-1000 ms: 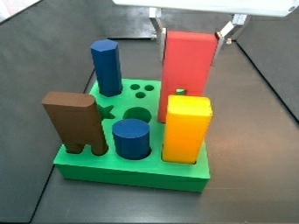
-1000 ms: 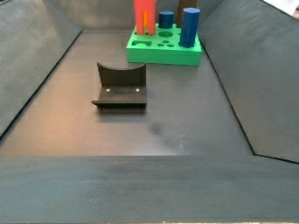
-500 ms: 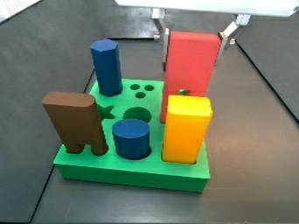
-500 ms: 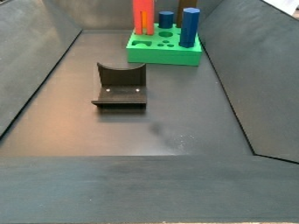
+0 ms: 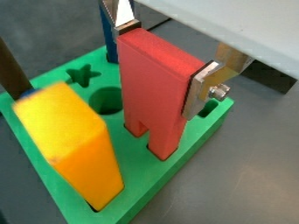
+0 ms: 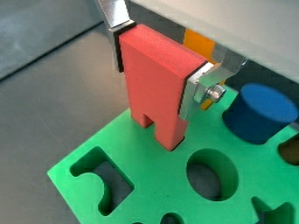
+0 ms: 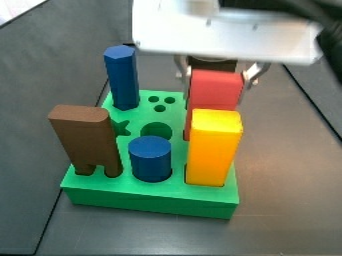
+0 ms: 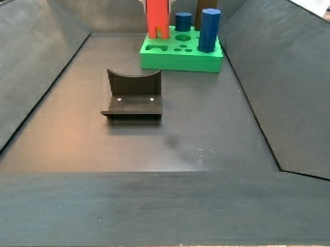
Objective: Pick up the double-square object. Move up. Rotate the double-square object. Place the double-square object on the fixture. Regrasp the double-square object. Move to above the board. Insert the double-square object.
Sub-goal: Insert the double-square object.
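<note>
Two silver fingers (image 5: 212, 80) of the gripper (image 5: 163, 48) pinched the red double-square object (image 5: 158, 87), which stood upright with its lower end in the green board (image 5: 176, 179) beside a yellow block (image 5: 73, 140). In both wrist views the grip looked the same (image 6: 158, 74). In a side view the fixture (image 8: 133, 95) sat well apart from the board.

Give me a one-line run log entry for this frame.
phase: insert | gripper: shut on double-square object, above board | object: upright, lower end at board | fixture: empty
</note>
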Available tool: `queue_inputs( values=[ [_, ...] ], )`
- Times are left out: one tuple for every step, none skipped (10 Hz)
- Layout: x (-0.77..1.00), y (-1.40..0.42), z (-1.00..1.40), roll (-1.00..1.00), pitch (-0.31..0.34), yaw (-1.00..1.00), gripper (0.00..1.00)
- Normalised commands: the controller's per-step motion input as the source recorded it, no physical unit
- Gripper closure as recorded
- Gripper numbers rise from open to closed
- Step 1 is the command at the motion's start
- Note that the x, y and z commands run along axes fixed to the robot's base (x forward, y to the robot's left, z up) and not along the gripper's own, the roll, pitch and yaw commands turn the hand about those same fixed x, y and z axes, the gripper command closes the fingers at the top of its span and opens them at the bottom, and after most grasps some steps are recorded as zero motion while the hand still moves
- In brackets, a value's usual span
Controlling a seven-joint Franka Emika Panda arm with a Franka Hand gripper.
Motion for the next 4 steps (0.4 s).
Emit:
queue_inputs(
  values=[
    [0.0,0.0,-0.42,0.11,-0.064,0.0,1.0],
    [-0.09,0.0,-0.4,0.08,-0.116,0.0,1.0],
    [0.0,0.07,0.0,-0.06,-0.02,0.0,1.0],
    [0.0,-0.01,0.0,0.02,0.0,0.0,1.0]
  ],
)
